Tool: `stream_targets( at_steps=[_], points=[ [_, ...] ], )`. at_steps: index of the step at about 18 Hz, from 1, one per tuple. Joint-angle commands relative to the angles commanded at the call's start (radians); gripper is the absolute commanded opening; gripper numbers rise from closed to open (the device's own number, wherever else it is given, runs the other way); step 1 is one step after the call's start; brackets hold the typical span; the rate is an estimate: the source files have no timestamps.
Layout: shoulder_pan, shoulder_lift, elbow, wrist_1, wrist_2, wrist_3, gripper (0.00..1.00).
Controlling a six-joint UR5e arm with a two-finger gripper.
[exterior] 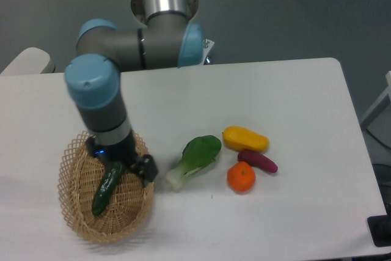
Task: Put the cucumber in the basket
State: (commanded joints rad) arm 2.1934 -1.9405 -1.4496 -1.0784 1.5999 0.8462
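Observation:
The dark green cucumber point(105, 191) lies slanted inside the tan wicker basket point(78, 227) at the table's front left. My gripper point(127, 164) hangs well above the cucumber's upper end, over the basket's right side. Its jaws stand apart, with one black finger point(147, 169) out over the basket's right rim, and nothing is held between them. The wrist hides the basket's far edge.
A leafy bok choy point(195, 158) lies just right of the basket. Further right lie a yellow vegetable point(245, 139), a purple one point(258, 161) and an orange point(241, 177). The arm's base stands at the table's back edge.

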Motion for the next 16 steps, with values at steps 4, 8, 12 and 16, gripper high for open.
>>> stream_targets(
  at_steps=[4, 8, 12, 16],
  points=[
    [0.058, 0.020, -0.002, -0.002, 0.003, 0.193, 1.00],
    [0.130, 0.026, 0.002, -0.027, 0.005, 0.436, 1.00],
    [0.180, 0.043, 0.009, -0.060, 0.005, 0.603, 1.00],
    [0.201, 0.045, 0.018, -0.086, 0.011, 0.766, 1.00]
  ],
)
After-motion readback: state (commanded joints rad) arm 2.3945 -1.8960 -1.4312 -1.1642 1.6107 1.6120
